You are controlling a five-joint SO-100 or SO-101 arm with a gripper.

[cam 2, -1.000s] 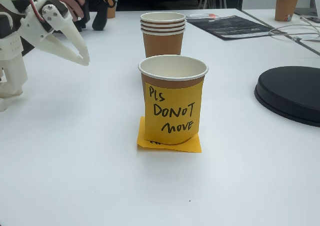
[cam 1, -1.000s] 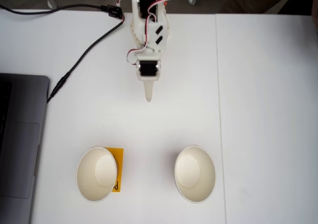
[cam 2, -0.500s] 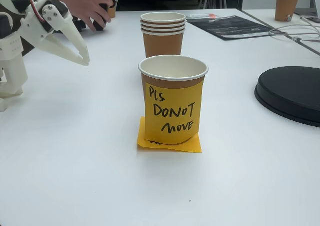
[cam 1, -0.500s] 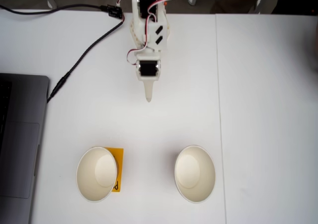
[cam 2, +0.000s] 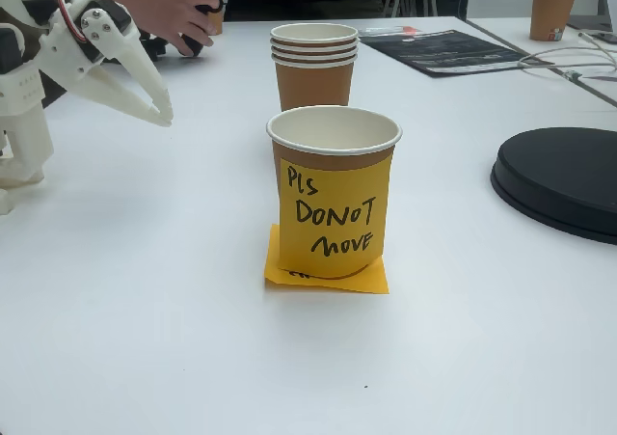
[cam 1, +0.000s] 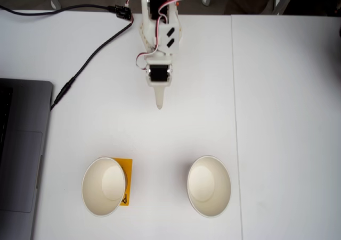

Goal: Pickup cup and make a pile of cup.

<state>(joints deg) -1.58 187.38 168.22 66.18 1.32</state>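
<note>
Two paper cups stand apart on the white table (cam 1: 277, 117) in the top-down fixed view: left cup (cam 1: 103, 186) hiding most of an orange sticky note (cam 1: 126, 180), right cup (cam 1: 209, 185) bare. From the side, the near cup's note (cam 2: 334, 220) reads "PLS DO NOT MOVE". Gripper (cam 2: 166, 117) hovers with its fingertips nearly together; whether it is fully closed is unclear

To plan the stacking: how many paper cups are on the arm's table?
5: one single cup bearing the sticky note, and a stack showing four rims behind it. More may be nested unseen.
</note>
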